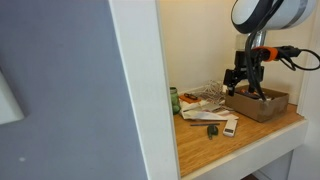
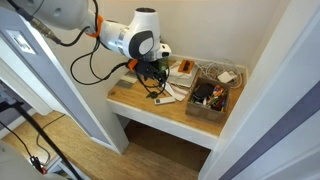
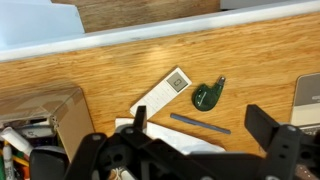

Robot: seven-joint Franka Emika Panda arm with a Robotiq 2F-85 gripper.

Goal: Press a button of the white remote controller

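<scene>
Brown box (image 1: 262, 104): open-topped, standing on the wooden bench (image 1: 270, 130) against the alcove wall, seen in both exterior views.
Box contents: a jumble of small dark and coloured items (image 2: 205, 95); the wrist view shows what look like pens at the box's edge (image 3: 15, 140), and the rest is too small to tell.
Green can (image 1: 174, 100): upright, well apart from the brown box, past the loose white papers (image 1: 205, 104).
White remote controller (image 3: 162, 92): a slim white bar, much smaller than the brown box, with a darker patch at the end farther from the box.
Remote's place: flat on the bench near the brown box, lying slantwise, with the box to one side and a small dark green round object (image 3: 208, 95) just beside it on the other; a thin bluish stick (image 3: 200, 123) lies near both.
Gripper (image 3: 198, 132): fingers spread wide with nothing between them, hanging above the bench beside the brown box, clear of the remote.
Gripper from outside: black, on an orange-cabled wrist, by the box's rim (image 1: 247, 88).
</scene>
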